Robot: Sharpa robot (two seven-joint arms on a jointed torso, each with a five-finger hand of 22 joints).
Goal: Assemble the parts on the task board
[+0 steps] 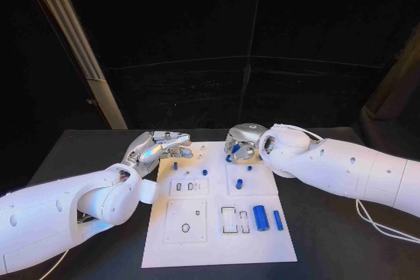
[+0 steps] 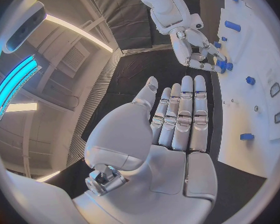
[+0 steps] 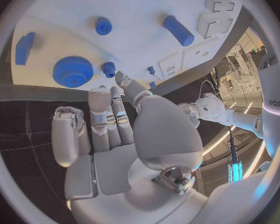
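The white task board (image 1: 219, 243) lies in the middle of the black table. My right hand (image 1: 243, 140) hangs over its far edge. There its thumb and a fingertip hover near a small blue gear (image 3: 109, 68), right beside a large blue gear (image 3: 72, 71) at the board's corner. My left hand (image 1: 162, 145) hovers over the board's far left corner with straight fingers, holding nothing. A thick blue cylinder (image 1: 261, 217) and a slim blue bar (image 1: 277, 220) lie on the board's near right. A blue pill-shaped piece (image 1: 239, 183) and small pegs (image 1: 175, 166) stand nearer the middle.
Raised white blocks with slots (image 1: 186, 186) and an oval hole (image 1: 186, 228) occupy the board's left half, and a rectangular recess (image 1: 229, 220) lies near the cylinder. Black table (image 1: 332, 243) surrounds the board. A white cable (image 1: 380, 226) trails on the right.
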